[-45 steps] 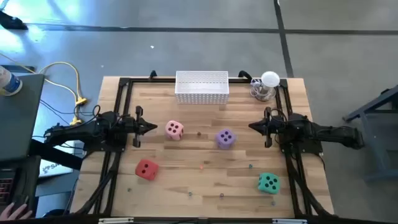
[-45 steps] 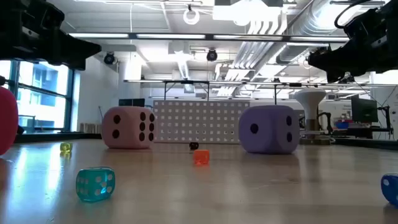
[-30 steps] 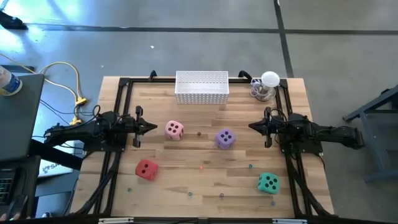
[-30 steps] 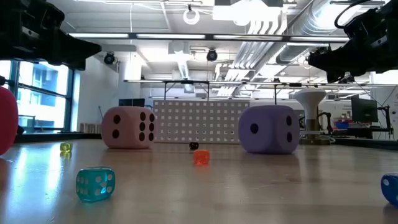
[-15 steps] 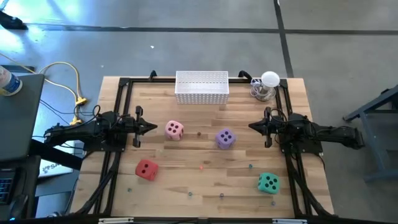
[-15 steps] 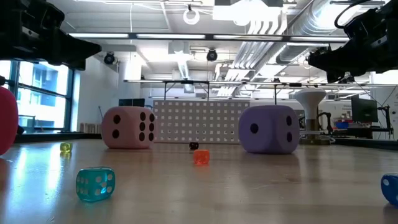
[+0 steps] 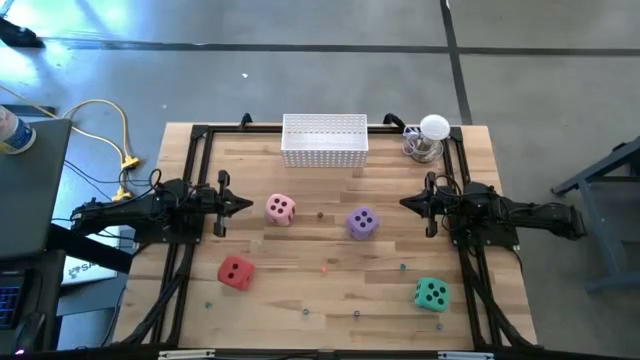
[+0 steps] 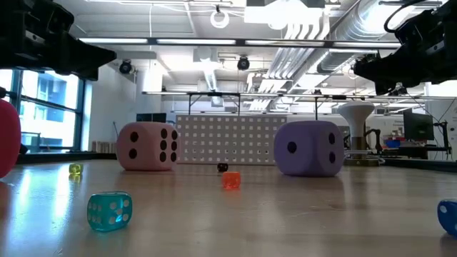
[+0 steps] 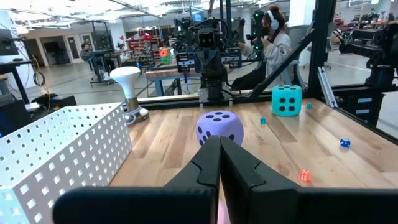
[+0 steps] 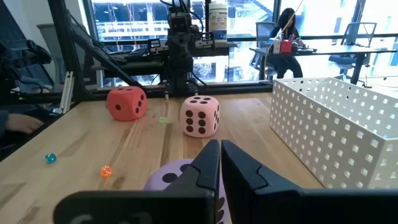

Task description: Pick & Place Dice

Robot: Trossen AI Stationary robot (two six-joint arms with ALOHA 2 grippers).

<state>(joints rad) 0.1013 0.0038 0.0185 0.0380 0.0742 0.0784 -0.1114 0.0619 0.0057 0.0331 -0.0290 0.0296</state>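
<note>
Both grippers, left gripper (image 7: 244,204) and right gripper (image 7: 405,203), are hovering with fingers pressed together, holding nothing. The soft pink cube die (image 7: 281,209) and soft purple cube die (image 7: 362,222) are sitting between them.

Low view across the worktop (image 8: 300,214). The pink die (image 8: 148,146) and the purple die (image 8: 309,148) are sitting before a white perforated basket (image 8: 225,139). Nearer than the pink die, small yellow (image 8: 75,170), orange (image 8: 230,180) and translucent teal (image 8: 109,211) dice are lying scattered.

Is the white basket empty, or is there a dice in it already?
Empty, as far as the high view shows: the white basket shows only its own mesh. All four big dice sit out on the table.
</note>
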